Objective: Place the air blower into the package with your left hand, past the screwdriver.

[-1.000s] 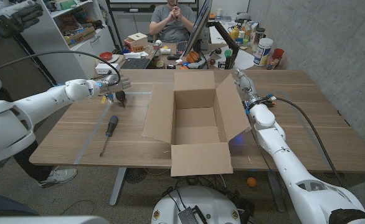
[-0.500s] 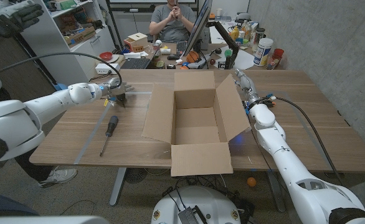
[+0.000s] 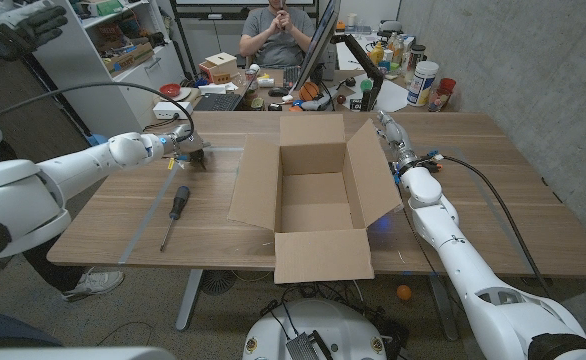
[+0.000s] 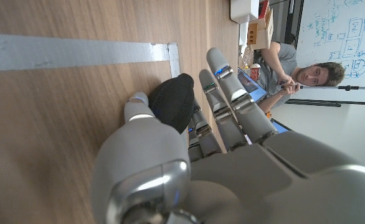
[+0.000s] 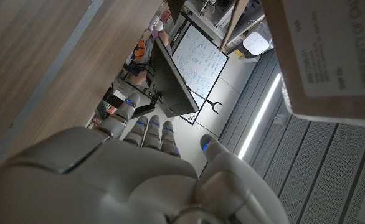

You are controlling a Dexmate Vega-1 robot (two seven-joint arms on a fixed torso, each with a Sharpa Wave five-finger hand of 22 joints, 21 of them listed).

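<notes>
At the table's near edge lies the screwdriver [image 3: 174, 213]; beyond it the left hand [image 3: 185, 150] closes its fingers around the black air blower [image 4: 172, 102], seemingly a light, squashy rubber bulb best held round its middle. The open package [image 3: 313, 197] stands in the middle of the table.

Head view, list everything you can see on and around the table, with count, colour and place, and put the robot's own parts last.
Cardboard box: one, brown, flaps open, table middle.
Screwdriver: one, black handle, lying on the table left of the box.
Air blower: one, black, on the table at the left hand.
Tape lines: pale strips on the table's left part.
Table: one, wooden.
People: two, one seated behind the table at a cluttered desk, one partly seen at the left.
Left hand: fingers around the air blower.
Right hand: beside the box's right flap, holding nothing.
</notes>
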